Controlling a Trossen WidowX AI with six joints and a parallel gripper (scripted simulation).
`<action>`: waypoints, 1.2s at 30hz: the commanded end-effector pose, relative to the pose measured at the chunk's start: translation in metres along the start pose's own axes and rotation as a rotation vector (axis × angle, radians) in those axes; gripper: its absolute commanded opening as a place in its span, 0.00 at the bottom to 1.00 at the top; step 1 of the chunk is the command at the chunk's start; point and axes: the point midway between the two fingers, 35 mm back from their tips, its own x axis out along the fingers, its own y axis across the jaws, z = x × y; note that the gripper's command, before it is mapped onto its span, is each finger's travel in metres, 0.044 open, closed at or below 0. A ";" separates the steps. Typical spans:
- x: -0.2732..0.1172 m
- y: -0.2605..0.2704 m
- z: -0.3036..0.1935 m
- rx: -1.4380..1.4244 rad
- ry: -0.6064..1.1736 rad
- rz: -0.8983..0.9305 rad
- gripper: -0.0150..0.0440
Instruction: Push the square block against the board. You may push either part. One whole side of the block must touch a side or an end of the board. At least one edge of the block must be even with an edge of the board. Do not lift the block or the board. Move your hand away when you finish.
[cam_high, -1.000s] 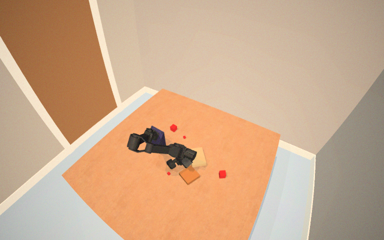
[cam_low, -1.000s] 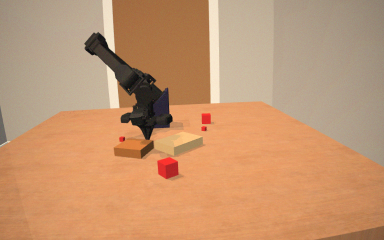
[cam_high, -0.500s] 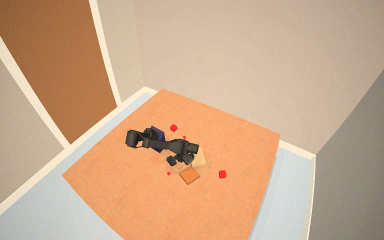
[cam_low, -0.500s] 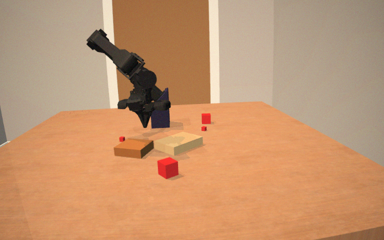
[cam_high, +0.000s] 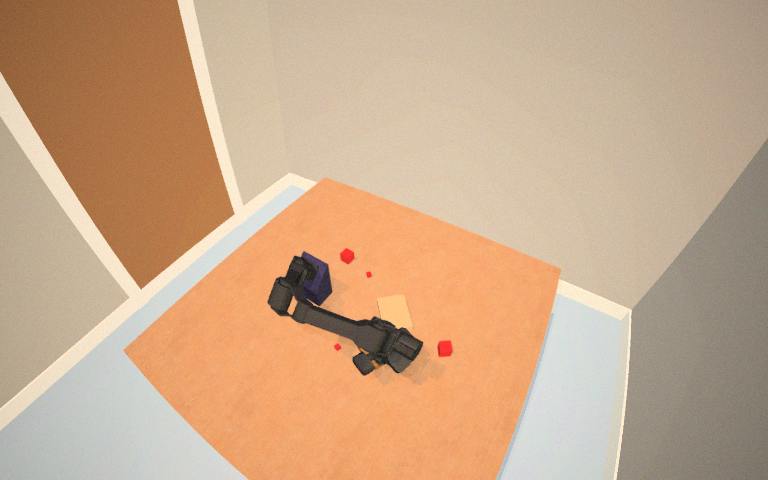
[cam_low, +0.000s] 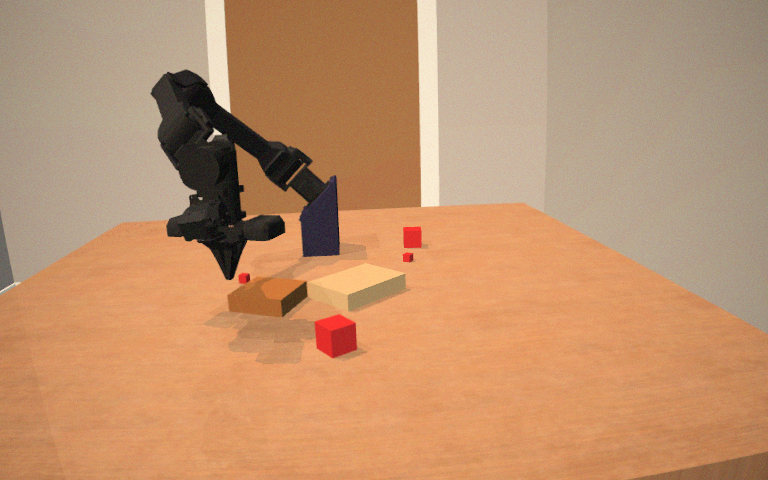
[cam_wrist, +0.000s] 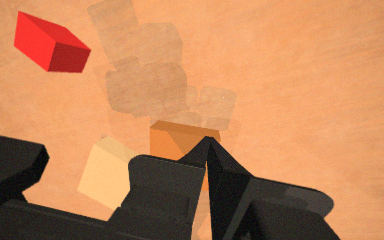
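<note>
The orange-brown square block (cam_low: 271, 289) (cam_wrist: 162, 137) lies flat; in the top view the arm hides nearly all of it. The pale yellow board (cam_high: 394, 308) (cam_low: 359, 278) (cam_wrist: 102, 175) lies flat beside it, turned at an angle to it. In the exterior view a block corner and a board corner are very close; I cannot tell whether they touch. No whole sides meet. My gripper (cam_low: 228, 277) (cam_wrist: 208, 140) is shut and empty, its tips pointing down above the block's level. In the wrist view the fingers hide part of the block.
A large red cube (cam_high: 445, 348) (cam_low: 335, 336) (cam_wrist: 50, 45) stands near the block and board. A small red cube (cam_high: 337, 346) (cam_low: 244, 277) lies behind the block. Another large cube (cam_high: 347, 255) (cam_low: 412, 237) and small cube (cam_high: 368, 274) (cam_low: 407, 257) are near the navy arm stand (cam_high: 318, 283) (cam_low: 321, 232).
</note>
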 end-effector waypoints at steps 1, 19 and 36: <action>0.003 -0.006 0.012 -0.015 0.005 -0.007 0.25; 0.057 -0.007 0.010 -0.015 0.004 -0.010 0.25; 0.057 -0.006 -0.002 -0.015 0.004 -0.010 0.25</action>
